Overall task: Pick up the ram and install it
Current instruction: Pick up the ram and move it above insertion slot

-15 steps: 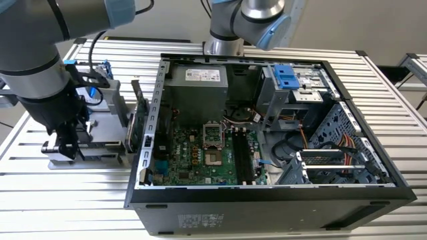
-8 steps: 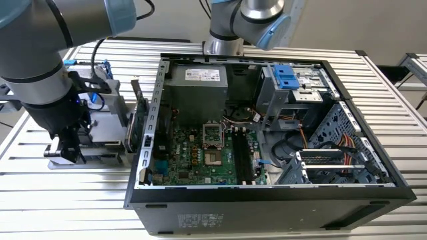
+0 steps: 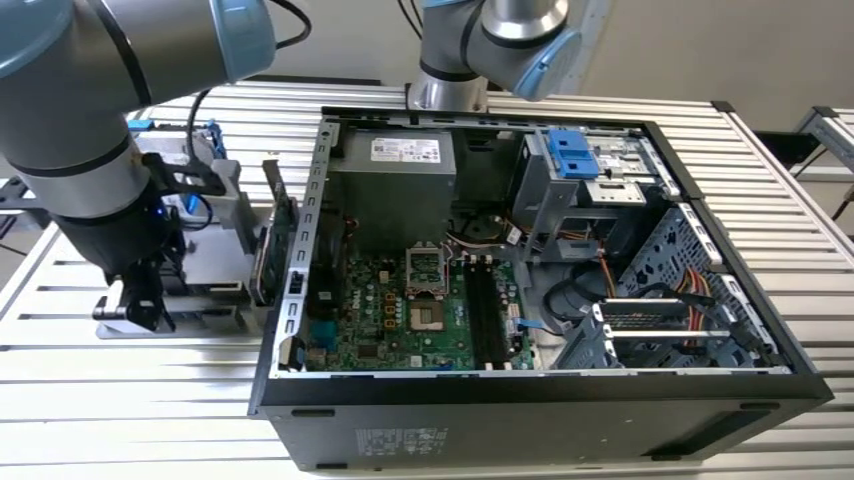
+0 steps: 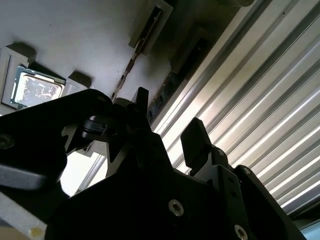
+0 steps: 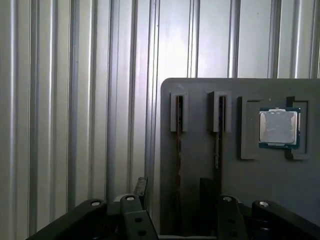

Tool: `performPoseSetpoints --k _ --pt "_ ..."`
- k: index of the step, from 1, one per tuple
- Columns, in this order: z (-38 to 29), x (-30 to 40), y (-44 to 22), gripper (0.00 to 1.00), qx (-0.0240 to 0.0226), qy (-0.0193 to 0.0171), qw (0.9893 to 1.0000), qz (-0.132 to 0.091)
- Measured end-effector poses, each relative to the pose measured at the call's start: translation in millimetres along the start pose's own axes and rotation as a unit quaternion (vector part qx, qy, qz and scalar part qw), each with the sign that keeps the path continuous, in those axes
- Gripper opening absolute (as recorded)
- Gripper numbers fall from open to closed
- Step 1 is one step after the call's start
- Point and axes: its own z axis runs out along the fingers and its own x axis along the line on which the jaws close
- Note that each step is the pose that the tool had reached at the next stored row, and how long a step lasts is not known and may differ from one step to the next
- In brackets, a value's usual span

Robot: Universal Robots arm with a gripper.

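Standing on edge in a slot of the grey holder point(image 5: 200, 125), the ram point(image 5: 178, 150) reads in the first wrist view as a thin dark strip. It sits near the holder's edge, next to the ribbed counter point(image 5: 60, 100). The step in hand looks like the pick-up. The gripper point(image 5: 175, 192) hovers over the ram with jaws released and empty, one on each side of the strip's line. Gripping so slim a board likely calls for squaring the jaws to it. The open computer case point(image 3: 534, 390) sits just beside the holder, toward the exterior view's right.

Thin ram point(image 5: 178, 155) edge-up in gray holder point(image 5: 260, 195) slot
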Motion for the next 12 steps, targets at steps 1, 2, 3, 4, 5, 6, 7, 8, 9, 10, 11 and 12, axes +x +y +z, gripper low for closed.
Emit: performPoseSetpoints --k 1,2,3,4,5,6,7,8,9,10,11,12 --pt "1.0 -0.2 -0.1 1.0 0.0 0.0 1.0 0.0" --pt "1.9 -0.6 0.0 1.0 0.0 0.0 1.0 0.0" --pt "2.8 -1.1 -0.1 1.0 0.0 0.0 1.0 0.0" --pt "3.7 -1.7 -0.1 1.0 0.0 0.0 1.0 0.0" --pt "4.6 -2.1 -0.2 1.0 0.0 0.0 1.0 0.0" --pt "5.5 -2.4 -0.2 1.0 0.0 0.0 1.0 0.0" --pt "6.6 -2.6 -0.3 1.0 0.0 0.0 1.0 0.0" --pt "7.8 -2.7 -0.3 1.0 0.0 0.0 1.0 0.0" --pt "8.9 -2.8 -0.3 1.0 0.0 0.0 1.0 0.0" --pt "10.1 -2.9 -0.3 1.0 0.0 0.0 1.0 0.0" --pt "11.1 -2.9 -0.4 1.0 0.0 0.0 1.0 0.0" --pt "12.2 -2.9 -0.4 1.0 0.0 0.0 1.0 0.0"
